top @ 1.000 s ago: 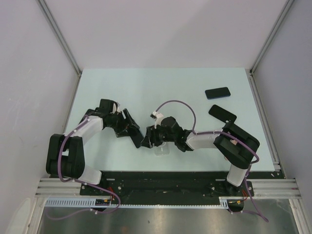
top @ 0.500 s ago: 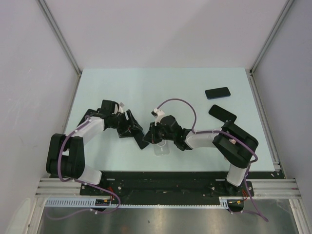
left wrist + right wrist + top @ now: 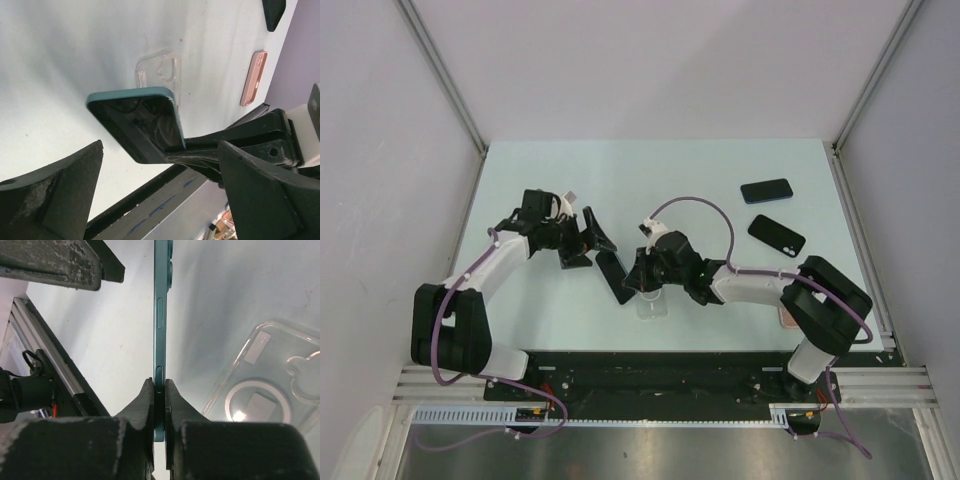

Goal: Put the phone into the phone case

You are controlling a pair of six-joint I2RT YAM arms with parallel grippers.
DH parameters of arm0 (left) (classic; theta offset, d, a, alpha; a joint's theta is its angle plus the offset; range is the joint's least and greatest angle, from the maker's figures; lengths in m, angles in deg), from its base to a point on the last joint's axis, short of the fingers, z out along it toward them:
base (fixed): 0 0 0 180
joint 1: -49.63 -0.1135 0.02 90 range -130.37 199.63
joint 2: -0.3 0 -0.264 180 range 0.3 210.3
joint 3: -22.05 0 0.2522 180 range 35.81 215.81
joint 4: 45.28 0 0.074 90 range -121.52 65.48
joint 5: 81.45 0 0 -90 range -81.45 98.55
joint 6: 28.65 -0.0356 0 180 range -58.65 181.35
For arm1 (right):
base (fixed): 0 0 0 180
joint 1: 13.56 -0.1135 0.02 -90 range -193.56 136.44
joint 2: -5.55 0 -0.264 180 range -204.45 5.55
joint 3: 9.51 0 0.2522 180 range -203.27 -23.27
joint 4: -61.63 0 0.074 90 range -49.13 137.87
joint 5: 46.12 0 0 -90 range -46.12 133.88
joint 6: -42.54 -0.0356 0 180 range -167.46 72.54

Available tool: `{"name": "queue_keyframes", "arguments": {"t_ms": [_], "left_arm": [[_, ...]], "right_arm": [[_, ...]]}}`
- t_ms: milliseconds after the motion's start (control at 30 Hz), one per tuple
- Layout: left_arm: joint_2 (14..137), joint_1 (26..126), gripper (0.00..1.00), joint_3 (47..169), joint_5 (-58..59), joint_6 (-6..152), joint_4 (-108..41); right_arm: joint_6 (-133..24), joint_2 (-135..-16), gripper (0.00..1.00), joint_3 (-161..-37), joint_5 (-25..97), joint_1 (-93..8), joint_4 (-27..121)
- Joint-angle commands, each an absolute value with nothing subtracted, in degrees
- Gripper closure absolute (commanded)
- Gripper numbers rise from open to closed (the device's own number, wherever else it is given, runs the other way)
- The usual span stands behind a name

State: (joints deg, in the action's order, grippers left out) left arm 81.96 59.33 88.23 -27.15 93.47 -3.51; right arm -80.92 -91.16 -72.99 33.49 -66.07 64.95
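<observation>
1. Lying flat closest to the arm bases, the clear phone case [image 3: 650, 306] rests on the pale table [image 3: 720, 170] with its open side up (the camera cut-out and a round ring show through it in the right wrist view).
2. To the right, at about the same depth, a pink case [image 3: 252, 77] lies near the table's near edge. In the top view it is mostly covered by the right arm.
3. Just beyond the clear phone case, the right gripper [image 3: 159, 387] is pinched down narrow on the phone [image 3: 160, 315]. Its two fingers [image 3: 145, 405] press on the phone's front and back faces near one end.
4. The phone has a teal frame and a dark screen. It is held on edge, side buttons facing the right wrist camera, and it points away from the right gripper toward the left arm. It sits just beside the clear phone case, at that case's far left corner, and is not in it. Whether its free end touches the table I cannot tell.
5. Further left and a little farther back, the left gripper [image 3: 588, 246] has its jaws spread wide. It faces the phone's free end from close by, apart from it.
6. Well beyond, on the right half of the table, a dark flat slab [image 3: 777, 234] lies at an angle.
7. Farthest of all is a second dark slab [image 3: 766, 190], just behind the first (phone or case, I cannot tell for either).
</observation>
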Motion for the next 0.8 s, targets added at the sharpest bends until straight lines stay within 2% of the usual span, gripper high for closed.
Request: {"name": "queue_keyframes", "arguments": {"t_ms": [0,100,133,200,233,300,567,767], "left_arm": [[79.04,59.65,0.03,93.10,-25.82,88.51,0.29],[79.57,59.65,0.23,94.08,-23.62,88.33,0.91],[79.83,59.65,0.39,93.99,-23.36,88.76,0.48],[79.92,59.65,0.53,92.77,-23.44,89.29,-1.62],[80.01,59.65,0.75,92.15,-23.96,89.56,-2.59],[80.36,59.74,1.00,90.75,-23.10,89.91,-3.65],[85.63,62.98,1.00,86.44,-19.05,94.39,-7.61],[89.76,66.24,1.00,83.18,-21.86,98.52,-13.67]], "right_arm": [[-81.92,-83.23,1.00,-74.87,32.45,-64.62,62.38],[-82.44,-78.67,1.00,-74.17,33.42,-63.39,56.67],[-82.71,-77.26,1.00,-73.03,34.21,-62.78,54.39],[-83.15,-73.05,1.00,-71.45,35.53,-62.16,52.45],[-84.02,-71.63,1.00,-70.48,37.01,-61.55,50.87],[-84.99,-67.43,1.00,-67.50,39.47,-61.20,49.63],[-89.38,-64.50,1.00,-61.60,39.84,-59.88,50.41],[-92.11,-65.02,1.00,-58.26,39.92,-59.61,53.66]]}}
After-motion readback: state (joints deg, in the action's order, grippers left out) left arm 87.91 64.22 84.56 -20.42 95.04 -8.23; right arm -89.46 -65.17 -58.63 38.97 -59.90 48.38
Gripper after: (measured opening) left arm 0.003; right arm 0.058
